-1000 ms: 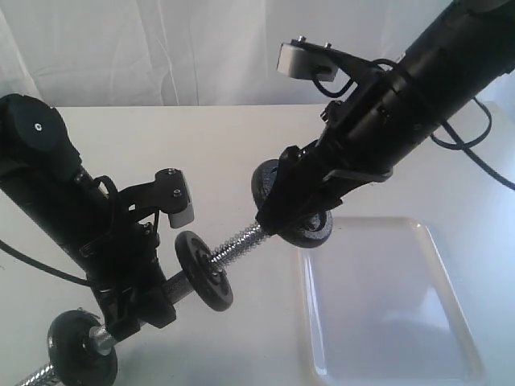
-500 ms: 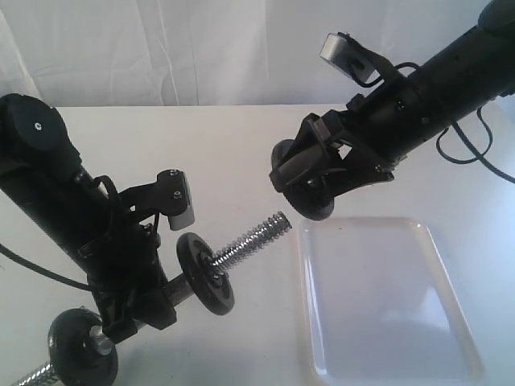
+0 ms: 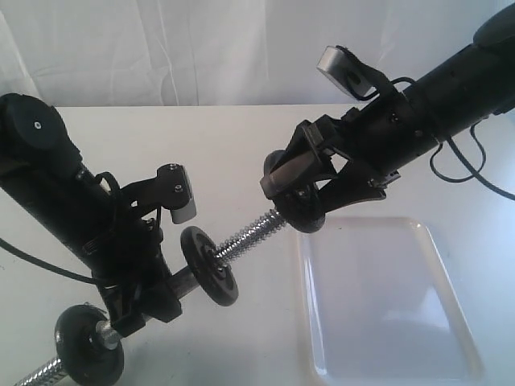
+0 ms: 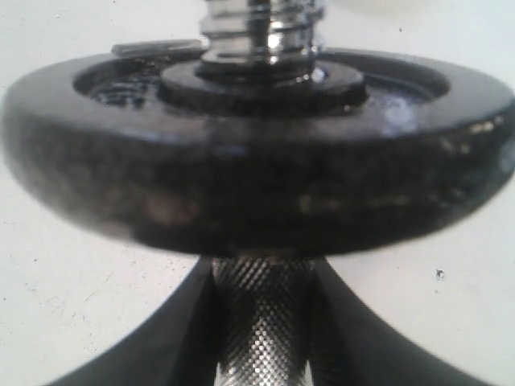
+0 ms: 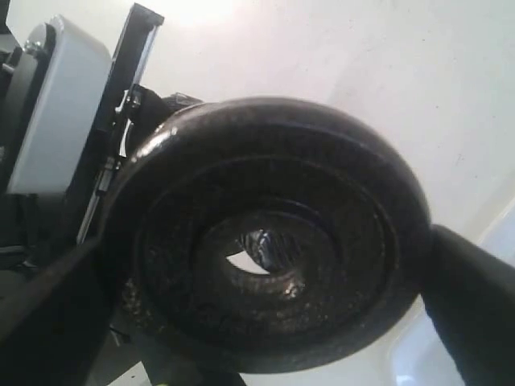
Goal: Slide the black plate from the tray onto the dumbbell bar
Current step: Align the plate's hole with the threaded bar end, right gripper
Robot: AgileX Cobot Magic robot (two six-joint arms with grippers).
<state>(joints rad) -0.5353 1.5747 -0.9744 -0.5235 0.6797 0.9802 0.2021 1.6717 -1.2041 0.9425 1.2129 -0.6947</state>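
My right gripper [image 3: 302, 197] is shut on the black plate [image 3: 310, 217], holding it by its rim above the table, just left of the tray [image 3: 386, 305]. In the right wrist view the black plate [image 5: 265, 241] fills the frame, and the chrome tip of the dumbbell bar [image 5: 269, 245] shows through its centre hole. My left gripper [image 3: 170, 289] is shut on the dumbbell bar [image 3: 245, 235], which slants up with its threaded end meeting the plate. In the left wrist view the jaws clamp the knurled dumbbell bar [image 4: 261, 322] just below a mounted black disc [image 4: 257, 161].
One black disc [image 3: 209, 265] sits on the bar between my grippers. Another disc [image 3: 88, 354] sits on the lower left end beyond my left gripper. The white tray holds nothing visible. A white curtain backs the white table [image 3: 217, 137].
The right gripper lifted the plate up and away from the bar's tip, then brought it back down against the threaded end. The left gripper nudged the bar slightly up and right.
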